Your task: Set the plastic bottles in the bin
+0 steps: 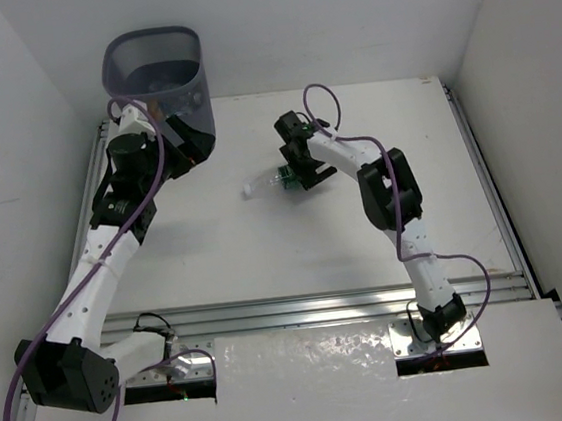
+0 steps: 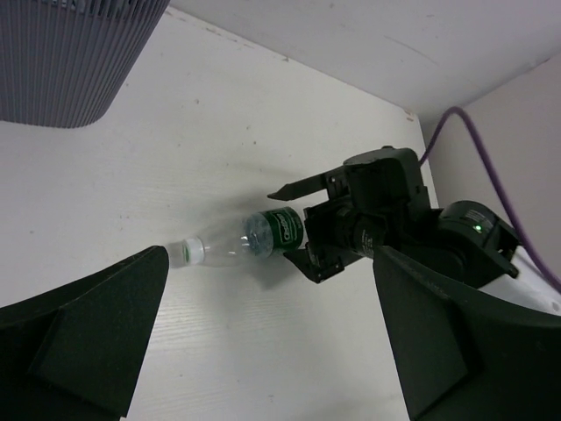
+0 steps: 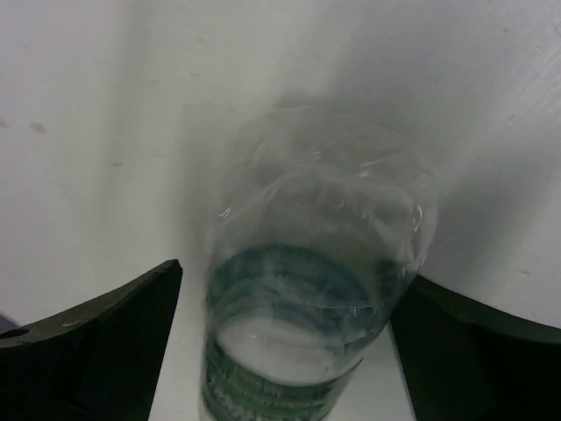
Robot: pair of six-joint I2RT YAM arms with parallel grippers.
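The step in hand looks like the pick-up of the clear plastic bottle with the dark green label (image 1: 270, 182). It lies on its side near the middle of the white table (image 1: 266, 262), its white cap (image 2: 187, 252) pointing to nine o'clock and its base to three o'clock. The right gripper (image 1: 291, 177) has its jaws spread wide on either side of the labelled end, and nothing is clamped yet. To do this well, I would close squarely on the labelled band, where the thin wall should flex least, and keep the bottle centred between the black fingers (image 3: 96, 351) so it cannot roll or squirt out. Then lift it high enough to clear the rim of the tall dark grey plastic bin (image 1: 156, 78), which stands at eleven o'clock on the table. The left gripper (image 1: 186, 145) hangs wide and empty just beside the bin's wall, so the carry path should avoid it. The count is one bottle on the table, one bin and two arms. Whatever is inside the bin is too dim to count.
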